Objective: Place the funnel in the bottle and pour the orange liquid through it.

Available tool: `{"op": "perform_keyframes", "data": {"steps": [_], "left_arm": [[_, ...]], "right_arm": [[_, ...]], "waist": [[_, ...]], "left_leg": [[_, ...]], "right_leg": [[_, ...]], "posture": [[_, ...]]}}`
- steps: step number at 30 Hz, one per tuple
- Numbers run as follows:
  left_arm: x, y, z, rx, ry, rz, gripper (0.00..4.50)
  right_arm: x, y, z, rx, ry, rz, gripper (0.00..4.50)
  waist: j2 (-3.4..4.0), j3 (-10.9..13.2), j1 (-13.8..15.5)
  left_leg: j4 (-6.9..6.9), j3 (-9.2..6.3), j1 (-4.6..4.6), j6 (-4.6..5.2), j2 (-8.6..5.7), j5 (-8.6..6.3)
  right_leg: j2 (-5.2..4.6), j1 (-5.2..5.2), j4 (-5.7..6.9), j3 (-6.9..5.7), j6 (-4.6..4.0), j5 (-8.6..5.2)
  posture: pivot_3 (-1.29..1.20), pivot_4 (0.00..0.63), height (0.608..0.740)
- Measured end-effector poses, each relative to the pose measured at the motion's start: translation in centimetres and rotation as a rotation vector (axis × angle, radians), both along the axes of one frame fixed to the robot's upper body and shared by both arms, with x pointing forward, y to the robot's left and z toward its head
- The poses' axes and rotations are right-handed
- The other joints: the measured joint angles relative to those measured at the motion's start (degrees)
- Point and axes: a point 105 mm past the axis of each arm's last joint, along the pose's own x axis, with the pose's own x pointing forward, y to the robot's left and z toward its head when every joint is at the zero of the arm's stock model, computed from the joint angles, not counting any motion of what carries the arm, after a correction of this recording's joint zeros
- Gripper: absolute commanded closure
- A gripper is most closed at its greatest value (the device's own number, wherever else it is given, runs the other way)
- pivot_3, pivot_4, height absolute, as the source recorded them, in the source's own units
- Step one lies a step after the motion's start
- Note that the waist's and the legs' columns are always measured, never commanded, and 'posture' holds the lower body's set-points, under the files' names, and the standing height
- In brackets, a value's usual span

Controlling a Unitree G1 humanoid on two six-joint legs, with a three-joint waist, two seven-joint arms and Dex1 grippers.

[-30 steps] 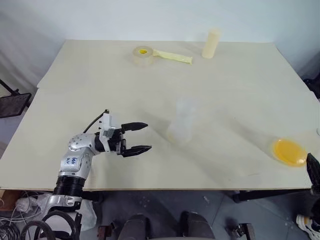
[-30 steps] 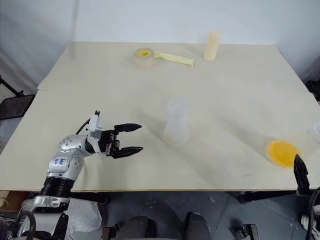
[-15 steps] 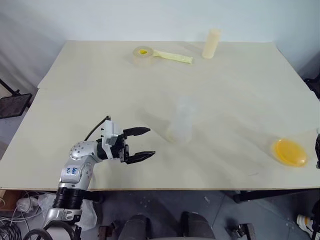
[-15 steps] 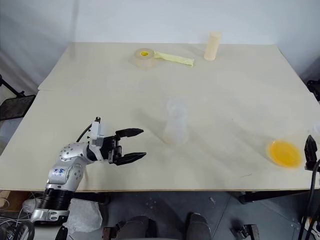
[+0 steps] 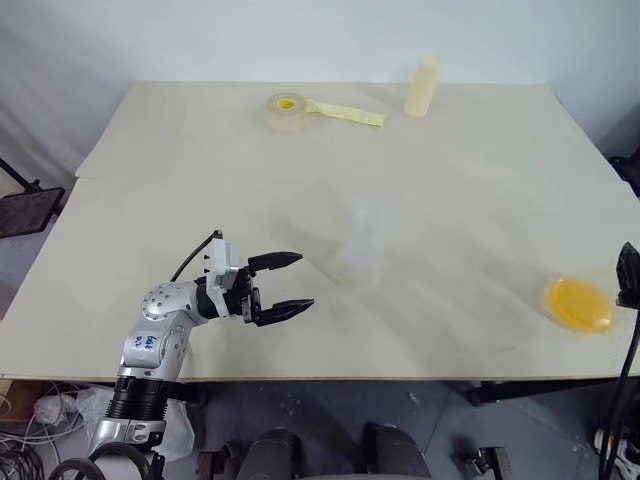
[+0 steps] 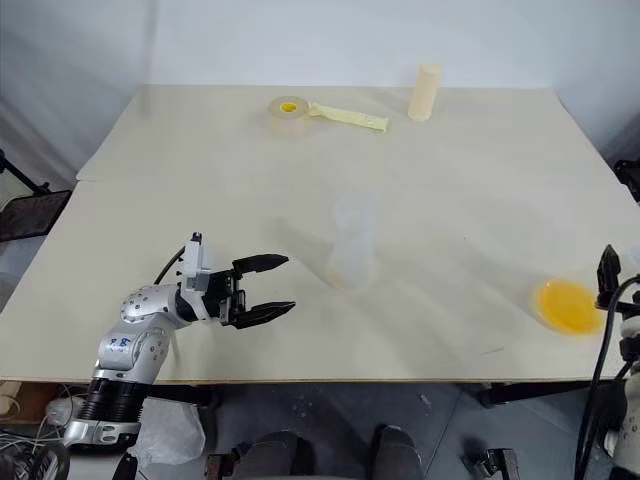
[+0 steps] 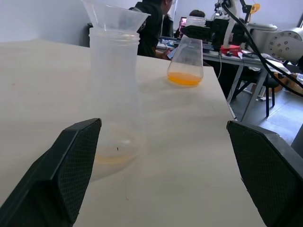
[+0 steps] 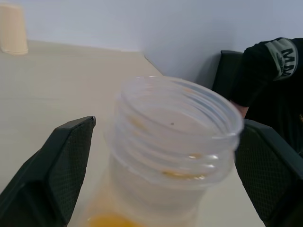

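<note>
The funnel (image 7: 115,18) already sat in the mouth of the bottle (image 7: 113,99) at mid-table, ready for pouring. The orange liquid (image 5: 579,304) waited in a flask (image 8: 173,156) near the right edge. The right gripper (image 8: 161,177), jaws released, flanked the flask's neck, apparently to grasp it. The left gripper (image 5: 283,287) gaped beside the bottle, likely to steady it.

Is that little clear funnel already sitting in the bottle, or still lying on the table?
In the bottle. In the left wrist view the funnel stands upright in the mouth of the bottle, its wide rim flaring above the neck.
</note>
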Motion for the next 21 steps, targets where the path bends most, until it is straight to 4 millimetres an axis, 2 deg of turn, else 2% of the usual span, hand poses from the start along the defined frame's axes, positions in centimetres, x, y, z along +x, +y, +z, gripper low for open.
{"op": "perform_keyframes", "data": {"steps": [1, 4, 7, 8, 12, 15, 18, 21], "left_arm": [[0.0, 0.0, 0.0, 0.0, -0.001, 0.0, 0.01], [0.1, 0.0, 0.1, 0.002, -0.004, -0.001, 0.0], [0.2, 0.0, 0.3, 0.004, -0.012, -0.002, 0.0], [0.2, 0.0, 0.4, 0.004, -0.015, -0.003, 0.0], [0.2, 0.1, 0.4, 0.009, -0.014, -0.004, 0.0], [0.6, 0.2, 0.4, 0.008, -0.006, -0.003, 0.0], [1.0, 0.4, 0.4, 0.007, -0.013, -0.009, 0.0], [1.9, 0.7, 0.8, 0.003, -0.032, 0.001, 0.0]], "right_arm": [[0.1, 0.1, -0.1, 0.003, 0.005, 0.001, 0.0], [0.2, 0.1, 0.0, 0.005, 0.004, -0.011, 0.6], [0.2, 0.3, 0.4, 0.003, -0.01, -0.014, 1.59], [0.2, 0.4, 0.5, 0.002, -0.013, -0.016, 1.7], [0.1, 1.0, 0.6, 0.017, -0.024, -0.018, 1.7], [0.4, 2.3, 1.4, -0.002, -0.037, 0.009, 1.7], [1.0, 4.2, 2.5, -0.023, -0.052, 0.059, 1.7], [2.2, 7.4, 4.0, -0.048, -0.075, 0.155, 1.7]], "waist": [[0.0, 0.0, -0.01], [0.0, 0.0, -0.01], [0.01, 0.0, -0.04], [0.01, 0.0, -0.01], [0.02, 0.0, -0.02], [0.05, 0.01, -0.05], [0.06, 0.01, -0.08], [0.07, 0.0, -0.14]], "left_leg": [[0.0, 0.0, -0.01, 0.0, 0.0, 0.0], [0.0, 0.0, -0.01, 0.0, 0.0, 0.0], [0.0, 0.0, -0.01, 0.0, 0.0, 0.0], [0.0, -0.01, -0.02, 0.0, 0.0, 0.0], [0.0, -0.01, -0.04, 0.0, 0.0, 0.0], [0.0, 0.0, -0.04, 0.0, 0.01, 0.0], [0.01, 0.0, -0.04, 0.0, 0.0, 0.0], [0.01, 0.01, -0.05, 0.0, 0.01, 0.0]], "right_leg": [[0.0, 0.0, 0.0, 0.0, 0.0, 0.0], [0.0, 0.0, -0.01, -0.01, 0.0, 0.0], [0.0, 0.0, -0.01, -0.01, 0.0, 0.0], [0.0, 0.0, -0.01, -0.02, 0.0, 0.0], [0.0, -0.01, -0.02, -0.02, 0.0, 0.0], [0.0, -0.02, -0.01, -0.02, 0.0, 0.0], [0.0, -0.03, -0.01, -0.03, 0.0, 0.0], [0.01, -0.05, -0.01, -0.04, 0.0, 0.0]], "posture": [[0.0, 0.15, 0.74], [0.0, 0.15, 0.74], [0.0, 0.15, 0.74], [0.0, 0.15, 0.74], [0.0, 0.15, 0.74], [0.0, 0.15, 0.74], [0.0, 0.15, 0.74], [0.0, 0.15, 0.74]]}}
